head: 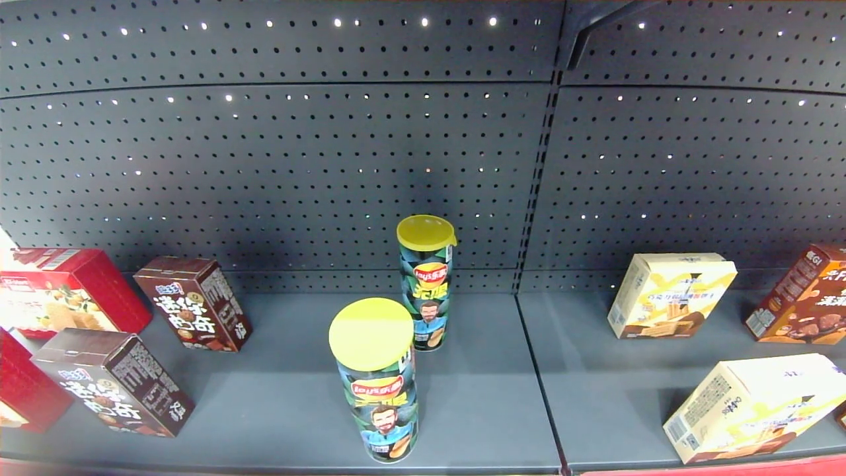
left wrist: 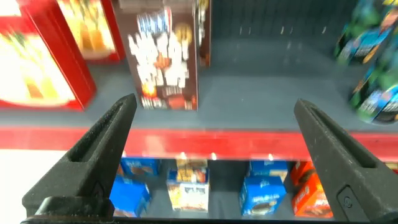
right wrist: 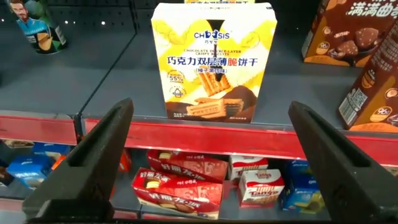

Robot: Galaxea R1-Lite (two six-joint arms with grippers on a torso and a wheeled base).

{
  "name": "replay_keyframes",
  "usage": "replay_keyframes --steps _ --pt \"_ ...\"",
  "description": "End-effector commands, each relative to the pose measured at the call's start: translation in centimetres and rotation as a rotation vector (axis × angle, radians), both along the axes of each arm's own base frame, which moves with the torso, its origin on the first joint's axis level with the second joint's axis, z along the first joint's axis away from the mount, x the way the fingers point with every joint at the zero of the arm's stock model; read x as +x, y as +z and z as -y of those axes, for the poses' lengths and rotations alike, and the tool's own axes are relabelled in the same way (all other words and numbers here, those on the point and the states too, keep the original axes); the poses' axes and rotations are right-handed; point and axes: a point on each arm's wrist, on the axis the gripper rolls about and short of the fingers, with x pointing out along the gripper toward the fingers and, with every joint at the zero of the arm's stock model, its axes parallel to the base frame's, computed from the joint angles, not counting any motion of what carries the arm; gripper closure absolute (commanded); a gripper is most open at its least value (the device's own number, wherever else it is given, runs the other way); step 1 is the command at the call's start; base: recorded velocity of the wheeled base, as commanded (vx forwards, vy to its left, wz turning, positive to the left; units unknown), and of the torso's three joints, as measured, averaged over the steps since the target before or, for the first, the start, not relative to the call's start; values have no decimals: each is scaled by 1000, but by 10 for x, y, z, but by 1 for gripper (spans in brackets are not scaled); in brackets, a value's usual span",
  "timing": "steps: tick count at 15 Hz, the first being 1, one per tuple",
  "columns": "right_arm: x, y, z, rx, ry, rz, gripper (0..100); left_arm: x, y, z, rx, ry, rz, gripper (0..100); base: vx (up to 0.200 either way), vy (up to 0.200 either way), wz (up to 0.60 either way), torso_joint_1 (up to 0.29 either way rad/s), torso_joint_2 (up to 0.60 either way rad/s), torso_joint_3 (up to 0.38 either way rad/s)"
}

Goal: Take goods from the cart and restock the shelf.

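Two chip cans with yellow lids stand upright on the grey shelf (head: 476,396): one near the front edge (head: 380,380), one behind it by the pegboard (head: 427,281). My left gripper (left wrist: 214,130) is open and holds nothing; it hangs in front of the shelf's red front edge, facing a dark brown box (left wrist: 165,59) and red boxes (left wrist: 37,59), with the cans (left wrist: 373,68) off to one side. My right gripper (right wrist: 211,143) is open too, with nothing in it, facing a yellow-and-white biscuit box (right wrist: 213,61) at the shelf front.
Brown boxes (head: 195,303) and red boxes (head: 59,291) stand at the shelf's left, yellow biscuit boxes (head: 671,294) and an orange-brown box (head: 803,297) at the right. The lower shelf holds blue (left wrist: 261,193) and red packs (right wrist: 180,186). Bare shelf lies between the cans and boxes.
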Motion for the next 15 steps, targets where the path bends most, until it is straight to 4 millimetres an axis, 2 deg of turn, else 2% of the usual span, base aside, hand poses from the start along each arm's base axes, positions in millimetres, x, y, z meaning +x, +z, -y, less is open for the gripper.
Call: replay_keyframes --steps 1,3,4,8,9,11,12,14,15 --pt "0 0 0 8 16 -8 0 3 53 2 29 -75 -16 0 0 0 0 0 0 0" --pt "0 0 -1 7 70 -9 0 13 60 3 71 -129 -67 0 0 0 0 0 0 0" --pt "0 0 -2 5 79 -9 0 24 60 3 158 -146 -133 0 0 0 0 0 0 0" --pt "0 0 -2 5 77 -6 0 52 55 4 313 -217 -295 0 0 0 0 0 0 0" --pt "0 0 -2 5 77 -6 0 56 56 4 318 -220 -311 0 0 0 0 0 0 0" --pt "0 0 -2 5 77 -6 0 73 73 5 318 -227 -339 0 0 0 0 0 0 0" --pt "0 0 -2 5 77 -6 0 83 73 5 303 -235 -378 0 0 0 0 0 0 0" --pt "0 0 -2 5 79 -8 0 88 72 6 285 -248 -390 0 0 0 0 0 0 0" --pt "0 0 -2 5 81 -8 0 103 74 12 187 -308 -432 0 0 0 0 0 0 0"
